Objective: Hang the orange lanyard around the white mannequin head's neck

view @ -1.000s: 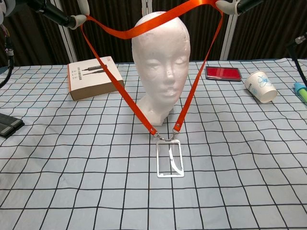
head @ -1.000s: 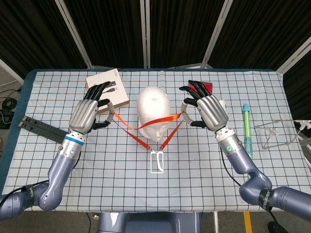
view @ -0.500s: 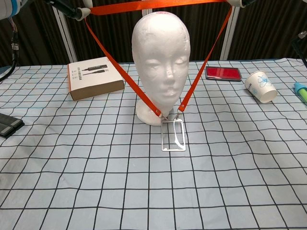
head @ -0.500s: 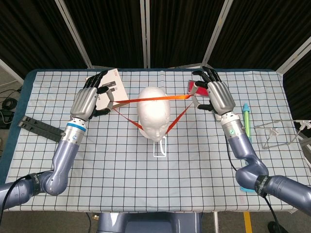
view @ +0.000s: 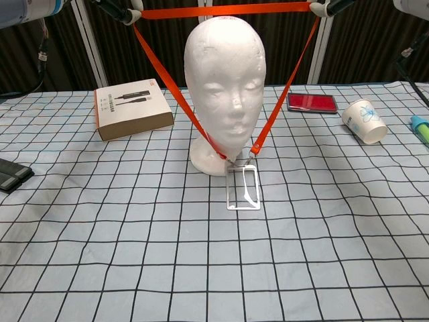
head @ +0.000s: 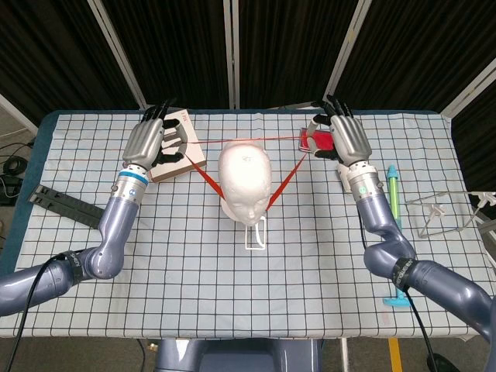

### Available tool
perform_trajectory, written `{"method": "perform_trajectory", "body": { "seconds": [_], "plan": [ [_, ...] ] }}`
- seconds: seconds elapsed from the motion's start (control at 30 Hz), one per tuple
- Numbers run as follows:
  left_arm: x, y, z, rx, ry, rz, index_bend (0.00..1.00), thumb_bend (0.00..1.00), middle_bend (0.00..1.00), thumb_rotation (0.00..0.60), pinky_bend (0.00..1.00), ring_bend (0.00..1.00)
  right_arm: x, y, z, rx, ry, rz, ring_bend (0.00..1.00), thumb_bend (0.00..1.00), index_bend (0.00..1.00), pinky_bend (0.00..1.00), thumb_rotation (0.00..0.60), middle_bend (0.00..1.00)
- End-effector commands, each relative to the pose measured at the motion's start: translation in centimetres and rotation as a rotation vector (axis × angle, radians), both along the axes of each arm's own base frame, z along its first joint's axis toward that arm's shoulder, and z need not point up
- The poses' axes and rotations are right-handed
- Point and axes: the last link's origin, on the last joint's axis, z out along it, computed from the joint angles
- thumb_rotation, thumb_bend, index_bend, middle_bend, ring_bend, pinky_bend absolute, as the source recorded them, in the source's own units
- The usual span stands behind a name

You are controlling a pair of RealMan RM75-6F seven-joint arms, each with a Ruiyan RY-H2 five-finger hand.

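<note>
The orange lanyard [head: 288, 177] is one flat woven ribbon, and in my head view I see it stretched taut into a triangle over the one white mannequin head [head: 246, 177] at frame centre. Its top run is a thin straight line behind the crown; its two sides slope down to a single clear rectangular badge holder [head: 254, 234] hanging in front of the chin. My left robot hand [head: 153, 142], upper left, is clamped on one corner of the ribbon, and my right robot hand [head: 339, 139], upper right, is clamped on the other. The mannequin head looks like matte foam, smooth and rounded. The table cloth is pale with a black grid. Beyond the left robot hand lies one flat box [head: 182, 144]; at the right sit one long green-and-blue tube with a T-shaped handle and one clear stand [head: 446, 211]; at the left edge is one dark bar [head: 65, 206]. The lower half of the frame holds my two arms, with open cloth between them.

In my chest view the ribbon's top run crosses the upper edge at crown height, and both sides meet at metal clips by the neck base. One red flat case [view: 312, 102] and one paper cup [view: 364, 121] on its side lie at the right. Of each robot hand the fingertips show at the top edge, and part of each arm at the top corners.
</note>
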Motion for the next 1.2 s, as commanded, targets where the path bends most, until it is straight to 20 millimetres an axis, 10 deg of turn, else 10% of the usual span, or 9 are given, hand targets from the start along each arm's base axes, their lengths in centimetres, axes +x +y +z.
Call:
{"method": "perform_trajectory", "body": {
  "seconds": [0.03,0.13,0.2,0.27,0.4,0.73,1.07,1.2],
  "plan": [
    [0.3,1.0,-0.8,-0.019,0.007,0.009,0.70,0.53,0.00,0.600,0.00,0.00,0.2,-1.5,-0.9,-0.002,0.019,-0.031,0.00,0.44,0.77,0.00,0.600,0.19],
    [0.2,1.7,-1.4,-0.043,0.006,0.028,0.54,0.52,0.00,0.600,0.00,0.00,-0.1,-2.6,-1.3,-0.015,0.036,-0.062,0.00,0.44,0.74,0.00,0.600,0.19],
    [0.3,2.0,-1.7,-0.055,0.007,0.032,0.17,0.42,0.00,0.600,0.00,0.00,-0.3,-3.1,-1.6,-0.026,0.051,-0.074,0.00,0.32,0.52,0.00,0.600,0.16],
    [0.1,2.3,-2.1,-0.081,0.023,0.047,0.00,0.24,0.00,0.600,0.00,0.00,-0.6,-3.6,-2.0,-0.033,0.092,-0.089,0.00,0.13,0.28,0.00,0.600,0.10],
    [0.3,2.8,-1.9,-0.055,-0.001,0.055,0.00,0.08,0.00,0.600,0.00,0.00,-0.8,-4.2,-2.4,-0.062,0.141,-0.104,0.00,0.00,0.11,0.00,0.600,0.03],
    [-1.1,2.8,-0.9,-0.019,0.008,0.052,0.00,0.07,0.00,0.600,0.00,0.00,-1.4,-3.9,-1.6,-0.082,0.164,-0.103,0.00,0.00,0.08,0.00,0.600,0.01],
    [-5.7,-1.0,2.4,0.069,0.168,0.007,0.00,0.07,0.00,0.600,0.00,0.00,-4.8,0.9,1.4,-0.011,0.230,-0.056,0.00,0.75,0.11,0.00,0.600,0.00],
    [-8.5,-4.3,4.3,0.098,0.250,0.004,0.00,0.07,0.00,0.600,0.00,0.00,-6.7,4.5,2.8,0.034,0.272,-0.038,0.00,0.89,0.14,0.00,0.600,0.03]
  ]
}}
